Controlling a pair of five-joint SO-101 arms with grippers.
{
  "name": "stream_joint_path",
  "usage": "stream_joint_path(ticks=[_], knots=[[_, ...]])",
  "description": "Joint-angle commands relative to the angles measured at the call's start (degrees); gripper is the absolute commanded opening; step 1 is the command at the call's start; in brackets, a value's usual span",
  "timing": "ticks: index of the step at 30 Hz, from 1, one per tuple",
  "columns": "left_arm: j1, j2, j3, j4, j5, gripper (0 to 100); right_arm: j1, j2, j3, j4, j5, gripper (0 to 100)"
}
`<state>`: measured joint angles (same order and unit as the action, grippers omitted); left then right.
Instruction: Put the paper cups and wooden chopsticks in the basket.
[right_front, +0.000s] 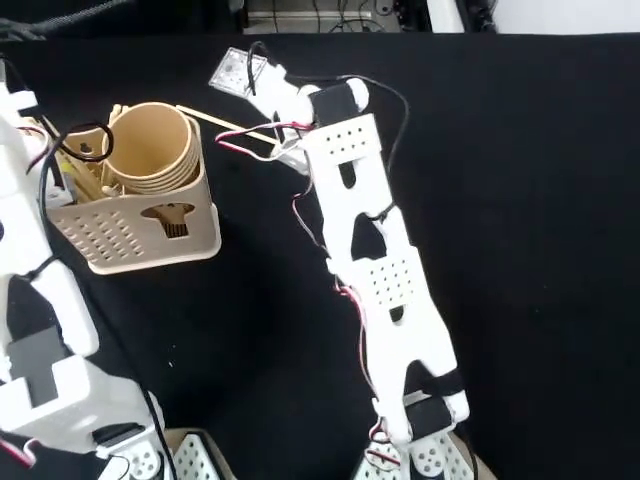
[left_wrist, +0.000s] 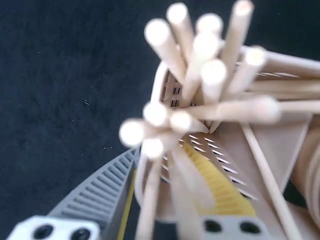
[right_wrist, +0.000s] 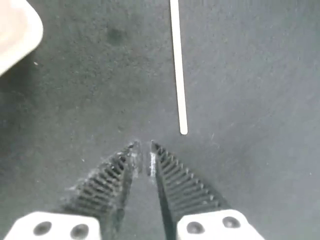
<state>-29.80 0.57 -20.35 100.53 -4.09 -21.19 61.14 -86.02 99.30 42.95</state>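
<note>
One slender, round wooden chopstick (right_wrist: 177, 65) lies just beyond the right tool (right_wrist: 144, 146), whose ridged jaws are together. The left tool (left_wrist: 165, 170) sits amid the perforated basket's (right_front: 150, 235) sticks (left_wrist: 200, 50), perhaps gripping; I cannot tell.

Both the right arm (right_front: 365, 240) and the left arm (right_front: 35, 330) are built from flat white plastic link shells, with grids of small round holes and shaped cut-outs. Black servo blocks (right_front: 342, 98) sit at the joints. Red, black and white cables (right_front: 362, 340) run along the links. The right gripper (right_wrist: 144, 147) has two dark grey tapered fingers (right_wrist: 107, 175) with ribbed inner faces, on white mounts with paired dark screw holes. The left gripper (left_wrist: 159, 152) has grey ribbing, a yellow ribbed face and matching mounts.
</note>
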Motion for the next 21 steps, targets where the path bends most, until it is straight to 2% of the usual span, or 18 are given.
stream_joint_path(ticks=[1, 5, 9, 12, 15, 18, 21], knots=[[1.19, -7.82, -0.31, 0.26, -0.18, 13, -0.53, -1.63, -2.59, 2.20, -0.18, 1.1], [1.27, -9.67, -1.10, 0.00, -0.09, 14, 0.97, -5.49, 3.91, 2.29, 2.90, 1.2], [1.01, -8.53, -1.01, -3.87, 0.09, 17, 5.01, -12.79, 14.20, 2.02, 5.80, 1.2], [1.36, -7.47, -1.27, -4.66, 0.09, 19, 9.23, -17.19, 17.98, 1.85, 5.71, 1.2], [1.10, -7.21, -1.54, -4.48, 2.37, 19, 11.78, -18.33, 18.86, 1.93, 1.76, 1.2], [0.75, -7.21, -0.22, -2.37, 2.90, 19, 9.76, -18.68, 21.58, 1.93, -1.05, 1.2], [-0.13, -7.30, 0.84, -0.79, 2.90, 19, 1.23, -20.18, 26.24, 1.76, -2.02, 1.5]])
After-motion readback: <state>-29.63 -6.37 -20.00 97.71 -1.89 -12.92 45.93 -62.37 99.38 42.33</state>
